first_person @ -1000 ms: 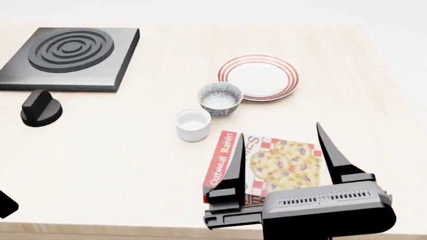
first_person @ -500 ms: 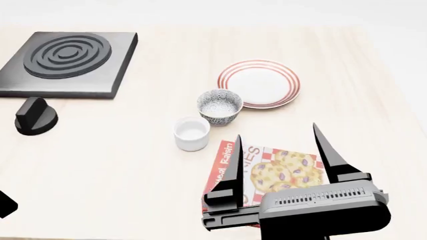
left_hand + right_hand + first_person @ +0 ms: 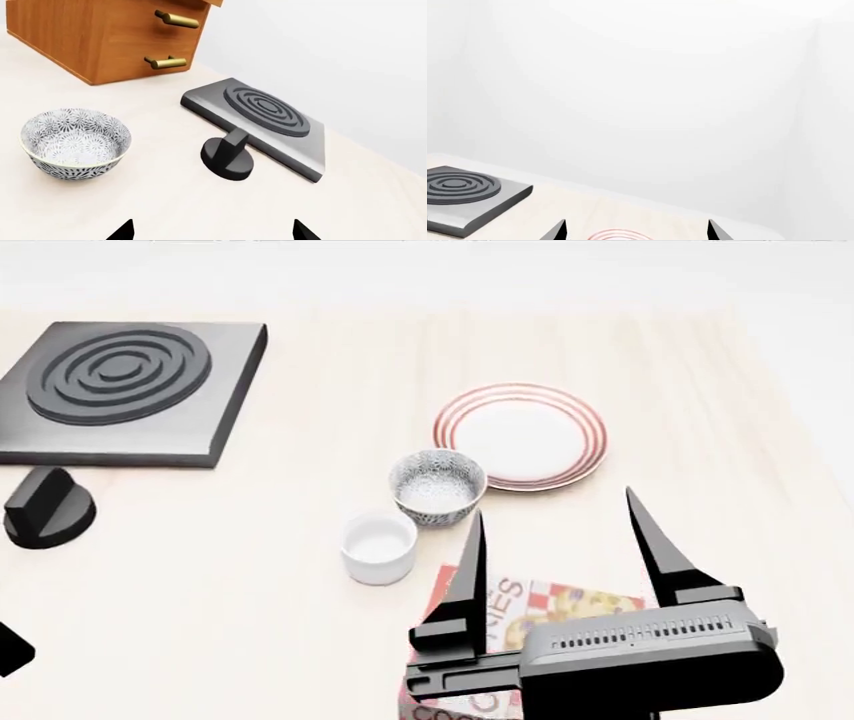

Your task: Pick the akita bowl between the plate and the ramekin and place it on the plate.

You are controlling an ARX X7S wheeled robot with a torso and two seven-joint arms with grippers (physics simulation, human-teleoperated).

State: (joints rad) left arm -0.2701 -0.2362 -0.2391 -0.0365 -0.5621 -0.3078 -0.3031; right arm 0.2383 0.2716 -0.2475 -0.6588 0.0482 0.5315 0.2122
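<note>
Head view shows your right hand point(image 3: 558, 540) spread open, empty, short of the akita bowl point(image 3: 437, 486) beside the plate point(image 3: 523, 435); left hand unclear.

Only my cookie box point(image 3: 534, 615) carries print: I can make out "IES" on its top, other lettering hidden.

We see the right gripper point(image 3: 558, 540) covering much of the cookie box point(image 3: 534, 615), which the head view's lower edge also cuts. In the right wrist view only a sliver of the plate point(image 3: 619, 234) shows. The left gripper point(image 3: 212, 231) shows just two fingertips, and the wooden drawer unit point(image 3: 100, 35) is cropped.
</note>
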